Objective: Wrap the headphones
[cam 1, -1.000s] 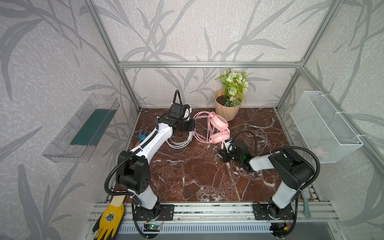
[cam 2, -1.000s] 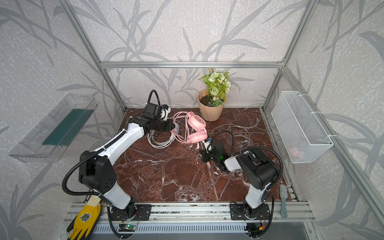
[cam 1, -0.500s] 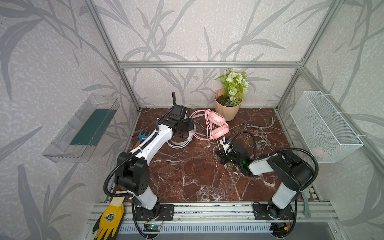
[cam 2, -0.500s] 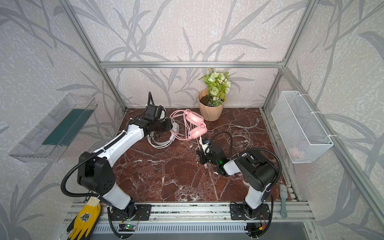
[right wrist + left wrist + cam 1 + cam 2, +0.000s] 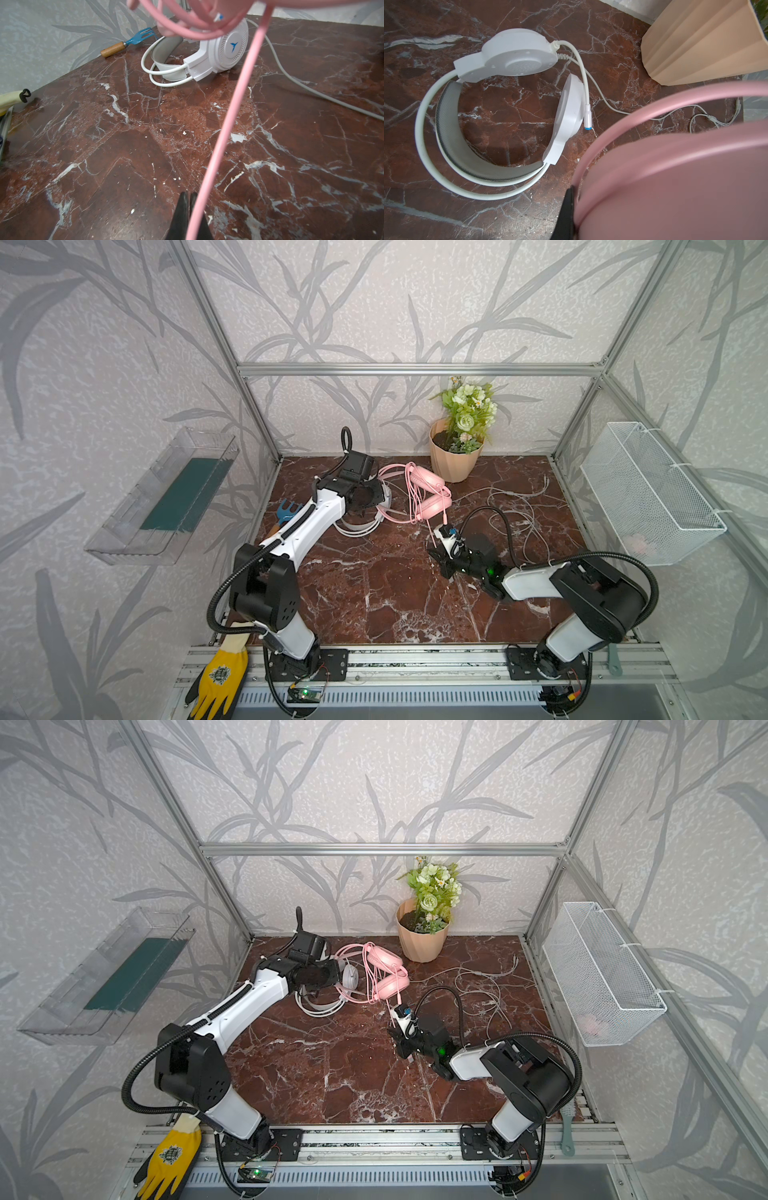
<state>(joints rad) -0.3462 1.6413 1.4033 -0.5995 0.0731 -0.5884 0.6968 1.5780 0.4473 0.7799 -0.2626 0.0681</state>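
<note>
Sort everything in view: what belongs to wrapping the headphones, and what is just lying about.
Job in hand:
pink headphones
pink cable
white headphones
white cable

Lying about:
potted plant
blue hand rake
yellow glove
wire basket
clear wall tray

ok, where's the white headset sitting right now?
In both top views the white headset lies on the marble tabletop at rear left, under the wrist of the left arm, with the pink headset close on its right.

Pink headphones (image 5: pixel 430 494) beside flowerpot (image 5: pixel 454 464) — left end effector (image 5: pixel 375 497) seemingly gripping them.
</note>
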